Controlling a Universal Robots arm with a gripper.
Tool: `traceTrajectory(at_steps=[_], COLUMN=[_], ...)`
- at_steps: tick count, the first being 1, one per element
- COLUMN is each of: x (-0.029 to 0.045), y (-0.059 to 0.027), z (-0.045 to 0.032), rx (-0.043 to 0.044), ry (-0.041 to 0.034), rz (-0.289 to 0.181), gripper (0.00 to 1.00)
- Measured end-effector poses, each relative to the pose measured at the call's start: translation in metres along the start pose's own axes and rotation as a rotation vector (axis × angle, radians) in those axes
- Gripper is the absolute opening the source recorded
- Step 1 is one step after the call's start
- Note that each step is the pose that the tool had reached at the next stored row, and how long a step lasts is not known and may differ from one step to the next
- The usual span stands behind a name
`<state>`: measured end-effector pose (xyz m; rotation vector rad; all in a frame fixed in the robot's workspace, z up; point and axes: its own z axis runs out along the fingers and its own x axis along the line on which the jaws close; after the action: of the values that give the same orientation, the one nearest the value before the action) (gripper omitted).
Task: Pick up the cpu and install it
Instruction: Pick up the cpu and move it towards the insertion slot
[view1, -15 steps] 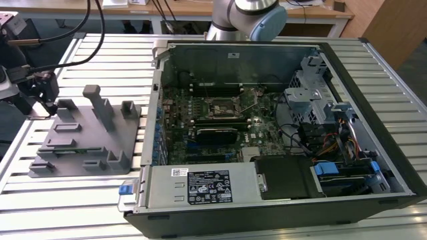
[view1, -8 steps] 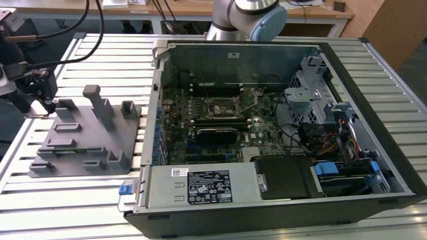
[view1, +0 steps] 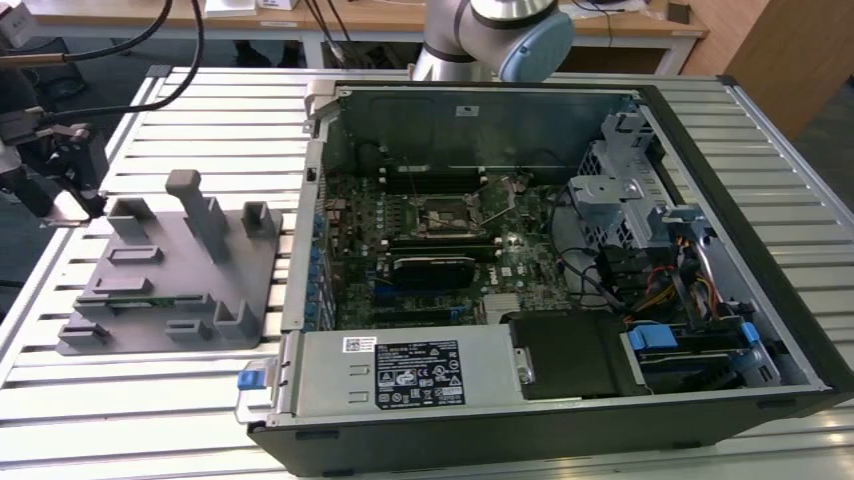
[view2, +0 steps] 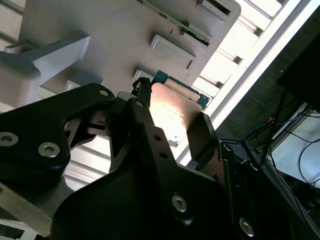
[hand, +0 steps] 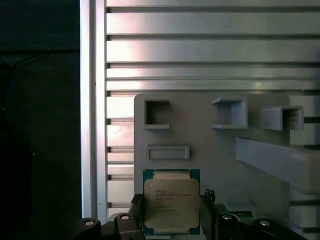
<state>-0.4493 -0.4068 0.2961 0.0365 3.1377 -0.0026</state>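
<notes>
the pick-up step is going on: the gripper (view2: 172, 107) is pointing down over the grey tray (hand: 200, 150) at the exterior view's left, its fingers (hand: 209, 212) narrowly set and seeming to be gripping two opposite edges of the cpu (hand: 171, 202). the socket (view1: 441, 212) is lying well apart, so i am judging that the move is calling for a firm, level hold.

Cpu (hand: 171, 201) (view2: 172, 112): small flat square chip, silvery metal top w/ faint print, thin green rim. Held level, top up, between gripper's fingers, above grey holder plate (hand: 220, 150), near plate's edge.
</notes>
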Motion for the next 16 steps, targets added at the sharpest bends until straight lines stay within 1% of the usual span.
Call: traceTrajectory(at_steps=[16], x=[-0.0001], y=[0.0025], z=[-0.0295], rx=[0.0], ry=[-0.0023], rz=[0.0], gripper=[0.53])
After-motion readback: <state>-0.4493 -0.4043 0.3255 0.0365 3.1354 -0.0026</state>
